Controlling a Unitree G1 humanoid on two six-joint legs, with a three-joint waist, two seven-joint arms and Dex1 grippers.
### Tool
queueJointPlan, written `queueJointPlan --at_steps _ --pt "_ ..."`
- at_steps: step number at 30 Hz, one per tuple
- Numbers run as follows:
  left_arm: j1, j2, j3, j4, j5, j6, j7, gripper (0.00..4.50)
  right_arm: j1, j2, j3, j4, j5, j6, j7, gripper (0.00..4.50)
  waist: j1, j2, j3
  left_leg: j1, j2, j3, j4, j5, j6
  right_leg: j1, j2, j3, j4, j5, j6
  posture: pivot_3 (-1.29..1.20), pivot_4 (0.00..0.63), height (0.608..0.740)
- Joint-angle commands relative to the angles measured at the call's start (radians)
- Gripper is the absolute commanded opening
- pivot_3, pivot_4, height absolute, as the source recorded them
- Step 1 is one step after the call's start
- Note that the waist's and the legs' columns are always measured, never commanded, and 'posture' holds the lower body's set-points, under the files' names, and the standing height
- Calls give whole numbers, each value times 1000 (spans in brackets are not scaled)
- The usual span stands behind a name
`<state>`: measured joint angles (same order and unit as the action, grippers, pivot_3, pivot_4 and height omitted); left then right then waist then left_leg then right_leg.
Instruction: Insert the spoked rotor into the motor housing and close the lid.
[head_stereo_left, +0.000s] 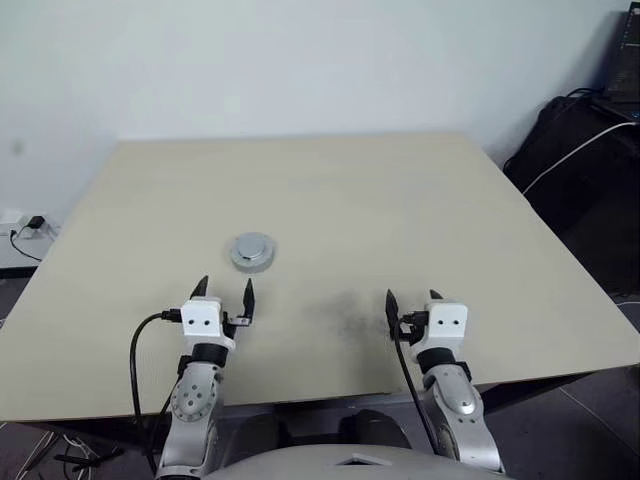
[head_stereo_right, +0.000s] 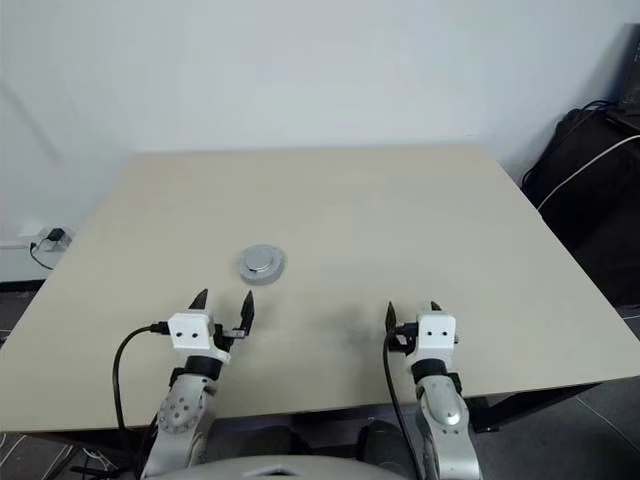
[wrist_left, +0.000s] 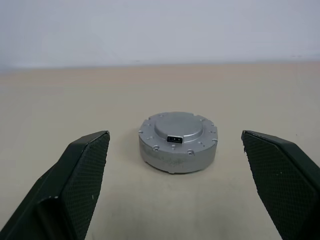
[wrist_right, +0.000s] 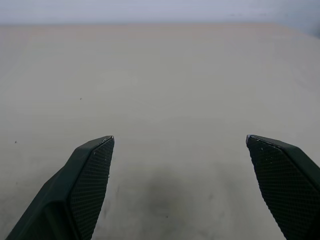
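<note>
Silver assembly: closed motor housing (head_stereo_left: 252, 252) with the lid (wrist_left: 178, 126) seated on top, left of centre in the head view, on the beige table (head_stereo_left: 400, 200).
Left gripper (head_stereo_left: 223, 291): fingers spread wide, empty, lower left, just below the housing.
Right gripper (head_stereo_left: 412, 300): fingers spread wide, empty, lower right, well apart from it.
Key relation: housing lies straight ahead of the left gripper, the nearer one.
Shape: round, no long axis.
Progress: judged finished.

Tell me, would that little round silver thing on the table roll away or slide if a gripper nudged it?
The closed motor housing lies flat on its broad base, so it would probably slide on the smooth table rather than roll or tip. It looks like solid metal, likely stiff and heavy for its size. Its sides may be slippery.
</note>
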<state>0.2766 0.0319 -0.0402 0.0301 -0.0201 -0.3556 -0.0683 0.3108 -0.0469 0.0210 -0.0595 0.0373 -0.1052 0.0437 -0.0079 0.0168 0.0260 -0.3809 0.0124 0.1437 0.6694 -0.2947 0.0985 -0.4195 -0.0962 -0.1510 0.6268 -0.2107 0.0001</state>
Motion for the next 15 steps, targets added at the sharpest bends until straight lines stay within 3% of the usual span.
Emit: queueJointPlan --at_steps 1,15 --pt "-22 -10 3 2 -1 -33 3 4477 -12 9 -2 -16 -7 -18 -7 4500 0 0 0 0 0 0 0 0 0 0 0 0 0 0 0 0 0 740" --pt "-23 -29 18 19 32 -27 47 4477 -44 14 1 13 -8 -2 3 4500 0 -1 0 0 0 0 0 0 1 0 0 -1 0 0 0 0 0 740"
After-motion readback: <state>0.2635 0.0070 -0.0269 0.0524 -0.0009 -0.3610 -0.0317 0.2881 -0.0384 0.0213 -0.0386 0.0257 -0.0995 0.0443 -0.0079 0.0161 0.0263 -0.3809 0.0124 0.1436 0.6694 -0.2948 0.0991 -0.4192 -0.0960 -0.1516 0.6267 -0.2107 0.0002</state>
